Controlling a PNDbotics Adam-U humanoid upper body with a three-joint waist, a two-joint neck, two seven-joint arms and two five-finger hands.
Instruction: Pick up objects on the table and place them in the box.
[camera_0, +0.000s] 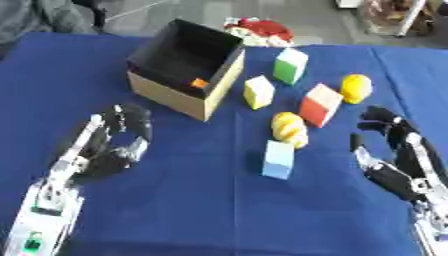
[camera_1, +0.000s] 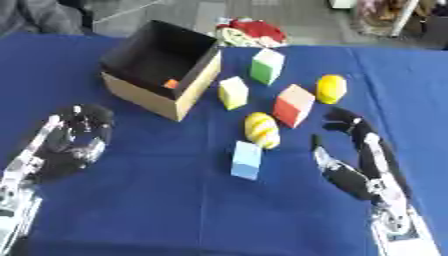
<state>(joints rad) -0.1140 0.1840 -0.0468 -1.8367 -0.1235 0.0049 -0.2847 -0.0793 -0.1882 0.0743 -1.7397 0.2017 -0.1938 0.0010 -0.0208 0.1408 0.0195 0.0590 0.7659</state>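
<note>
**Blocks wait beside the box, both hands empty**

The box (camera_0: 179, 95) sits open-topped on the blue table (camera_0: 192, 210), a small orange piece (camera_0: 199, 83) already inside it. Just right of the box stands a yellow block (camera_0: 258, 92), with a green block (camera_0: 290, 66) behind it. Farther right are a red block (camera_0: 319, 105) and a yellow ball (camera_0: 355, 88); nearer the robot lie a striped yellow egg shape (camera_0: 289, 129) and a light blue block (camera_0: 279, 159). The left robot hand (camera_0: 118, 145) rests in front of the box, fingers relaxed and holding nothing. The right robot hand (camera_1: 346, 150) is likewise open and empty, close to the red block, likely the handiest next pick.
</note>
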